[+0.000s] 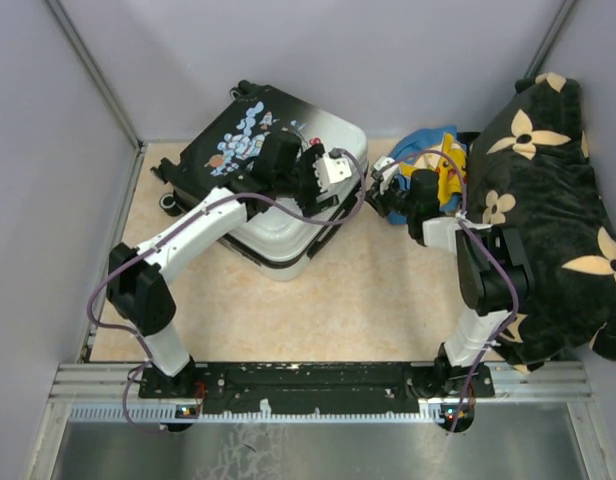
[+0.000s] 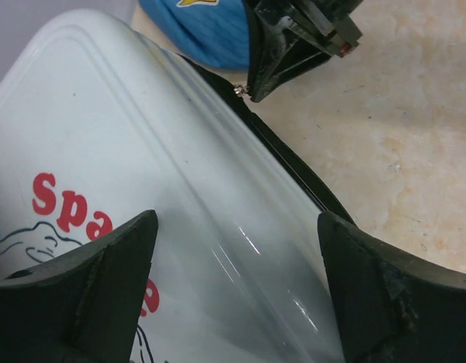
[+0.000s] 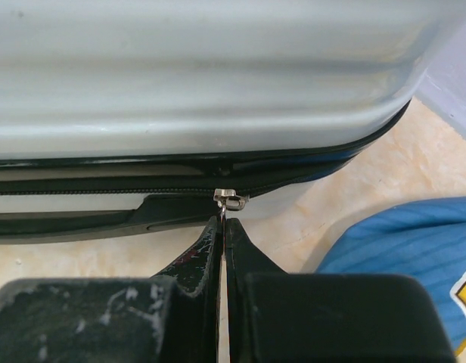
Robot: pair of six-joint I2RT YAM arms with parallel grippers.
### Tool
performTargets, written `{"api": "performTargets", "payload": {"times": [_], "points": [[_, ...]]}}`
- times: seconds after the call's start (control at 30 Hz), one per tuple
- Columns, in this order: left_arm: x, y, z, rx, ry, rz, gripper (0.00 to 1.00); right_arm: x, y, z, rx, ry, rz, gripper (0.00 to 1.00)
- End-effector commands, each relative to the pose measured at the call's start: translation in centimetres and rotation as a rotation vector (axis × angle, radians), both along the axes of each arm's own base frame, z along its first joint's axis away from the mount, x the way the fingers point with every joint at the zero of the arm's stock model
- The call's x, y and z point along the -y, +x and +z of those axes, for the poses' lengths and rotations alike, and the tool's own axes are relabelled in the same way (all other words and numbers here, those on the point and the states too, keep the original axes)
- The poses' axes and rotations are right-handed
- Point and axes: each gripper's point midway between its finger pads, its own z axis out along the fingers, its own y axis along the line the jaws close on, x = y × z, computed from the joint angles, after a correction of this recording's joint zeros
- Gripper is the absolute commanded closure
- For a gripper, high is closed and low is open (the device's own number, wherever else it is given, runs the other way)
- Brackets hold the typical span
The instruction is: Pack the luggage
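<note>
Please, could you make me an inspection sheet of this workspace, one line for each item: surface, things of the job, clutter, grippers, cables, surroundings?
Surface: beige stone-patterned table.
Job's things: suitcase lies flat at the far left with its lid down; its zipper pull is on the side facing the right arm.
Clutter: blue and yellow cloth beside the suitcase; large black flowered cushion along the right edge.
Grippers: left gripper open over the white shell, contact cannot be told; right gripper shut on the zipper pull.
Cables: purple cables run along both arms in loose loops; no snag seen.
Surroundings: plain grey walls; metal rail carrying the arm bases.
</note>
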Motion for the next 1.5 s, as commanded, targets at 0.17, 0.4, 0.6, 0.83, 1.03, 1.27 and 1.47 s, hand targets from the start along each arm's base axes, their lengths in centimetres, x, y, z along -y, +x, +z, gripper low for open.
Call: {"api": "performTargets", "payload": {"times": [0.17,0.4,0.6,0.83,1.03,1.27,1.47], "points": [[-11.3,3.3,-2.8,0.164,0.304,0.317,0.34,-1.3,-4.6,3.5,0.044,0.064,0.055,1.00],[-17.2,3.2,-2.5,0.098,0.275,0.330,0.38,-5.6,-7.8,3.8,-0.020,0.143,0.063,1.00],[-9.0,-6.8,-1.2,-0.010,0.030,-0.082,0.30,-8.9,-8.4,3.8,-0.017,0.200,0.058,1.00],[-6.2,-9.9,-7.1,0.045,0.045,-0.056,0.35,-9.0,-6.6,2.2,0.033,0.195,-0.008,1.00],[-4.7,-9.2,-9.1,0.030,0.106,0.045,0.44,-8.9,-6.7,1.8,0.041,0.204,-0.009,1.00],[-3.9,-11.5,-0.2,0.226,-0.174,-0.034,0.32,-8.4,-7.0,2.0,0.051,0.196,-0.019,1.00],[-2.9,-14.1,-4.6,0.071,-0.084,-0.127,0.30,-8.5,-7.1,2.1,0.040,0.212,-0.023,1.00]]}}
